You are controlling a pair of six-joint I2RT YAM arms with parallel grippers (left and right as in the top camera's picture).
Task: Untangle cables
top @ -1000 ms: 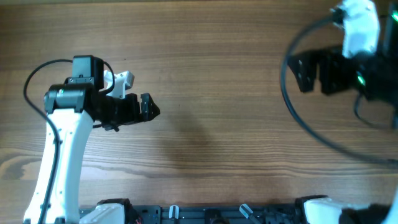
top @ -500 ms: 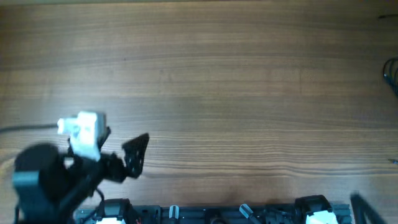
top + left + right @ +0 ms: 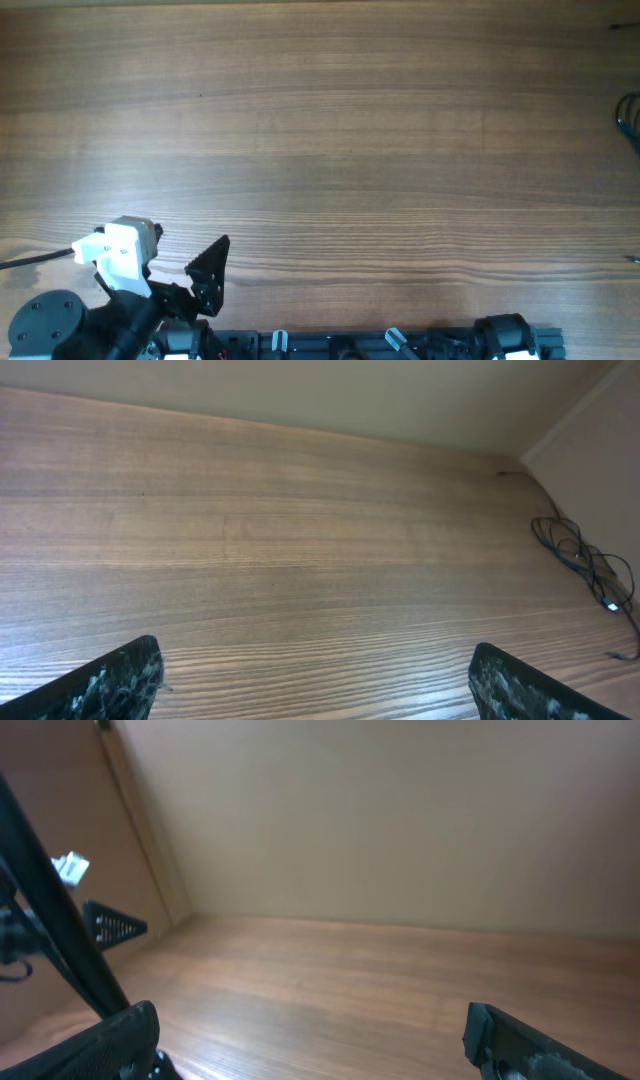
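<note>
The cables (image 3: 585, 565) are thin dark wires in loose loops with a small silvery plug end. In the left wrist view they lie at the table's far right edge, next to the wall. In the overhead view only a bit of them (image 3: 630, 115) shows at the right border. My left gripper (image 3: 208, 275) is open and empty near the table's front left, far from the cables; its fingertips (image 3: 315, 685) are spread wide. My right gripper (image 3: 315, 1040) is open and empty over bare wood. It is out of the overhead view.
The wooden table (image 3: 330, 150) is bounded by a pale wall (image 3: 590, 430) at the back and right. A black rail with the arm bases (image 3: 390, 342) runs along the front edge. A thick black robot cable (image 3: 60, 935) crosses the right wrist view.
The left arm has pulled back from mid-left to the front left corner. The right arm, at the upper right a second ago, has left the overhead view.
</note>
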